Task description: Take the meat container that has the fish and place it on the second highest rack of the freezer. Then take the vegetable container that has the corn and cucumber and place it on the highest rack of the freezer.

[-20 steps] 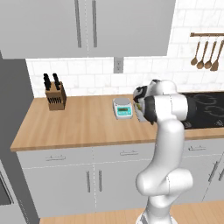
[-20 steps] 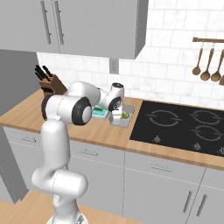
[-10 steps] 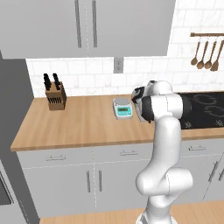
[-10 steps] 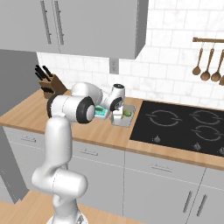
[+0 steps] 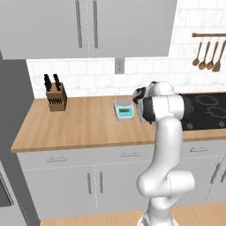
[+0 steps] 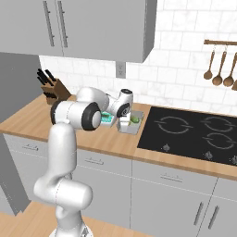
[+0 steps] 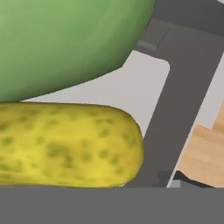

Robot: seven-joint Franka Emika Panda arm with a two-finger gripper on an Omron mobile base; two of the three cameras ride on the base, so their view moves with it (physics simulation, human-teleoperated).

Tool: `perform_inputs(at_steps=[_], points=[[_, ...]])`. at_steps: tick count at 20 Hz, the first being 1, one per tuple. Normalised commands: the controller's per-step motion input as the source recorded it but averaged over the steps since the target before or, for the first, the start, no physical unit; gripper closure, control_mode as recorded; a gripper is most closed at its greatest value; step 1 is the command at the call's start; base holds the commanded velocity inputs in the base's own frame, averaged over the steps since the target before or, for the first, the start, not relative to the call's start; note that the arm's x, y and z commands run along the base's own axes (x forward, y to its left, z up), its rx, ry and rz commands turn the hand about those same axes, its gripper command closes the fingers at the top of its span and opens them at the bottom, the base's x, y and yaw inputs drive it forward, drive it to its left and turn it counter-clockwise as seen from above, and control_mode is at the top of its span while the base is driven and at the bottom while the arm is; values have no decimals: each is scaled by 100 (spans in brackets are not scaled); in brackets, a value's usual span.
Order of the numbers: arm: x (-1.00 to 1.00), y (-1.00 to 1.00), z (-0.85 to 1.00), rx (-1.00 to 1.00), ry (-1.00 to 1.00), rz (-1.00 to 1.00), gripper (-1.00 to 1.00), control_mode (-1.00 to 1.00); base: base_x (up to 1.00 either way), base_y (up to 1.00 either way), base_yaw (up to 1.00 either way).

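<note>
While claw (image 6: 126,121) grip unclear, low over vegetable container (image 6: 133,128), corn (image 7: 65,144) beside cucumber (image 7: 65,41)

corn (image 7: 65,146) beside cucumber (image 7: 61,39) in tray (image 7: 144,87)

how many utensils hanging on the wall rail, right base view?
4 in frame. All hang from the wall rail above the stovetop: a wooden spoon furthest left, a second spoon beside it, a third next, a fourth cut off by the frame. More may hang beyond the right edge.

A glossy white arm (image 5: 165,145) of rounded, tube-like segments, with dark grey bands at its joints.
</note>
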Motion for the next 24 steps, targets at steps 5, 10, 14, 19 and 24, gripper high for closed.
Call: perform_inputs(at_steps=[5,10,14,19,24], points=[[-15,-23,0,1,0,0,100,-100,0,0,0],[-20,-29,44,1,-1,0,100,-100,0,0,0],[-39,-21,86,0,-7,16,100,-100,0,0,0],[-73,-1,80,0,-15,40,100,-100,0,0,0],[-100,0,50,-8,-28,26,100,-100,0,0,0]])
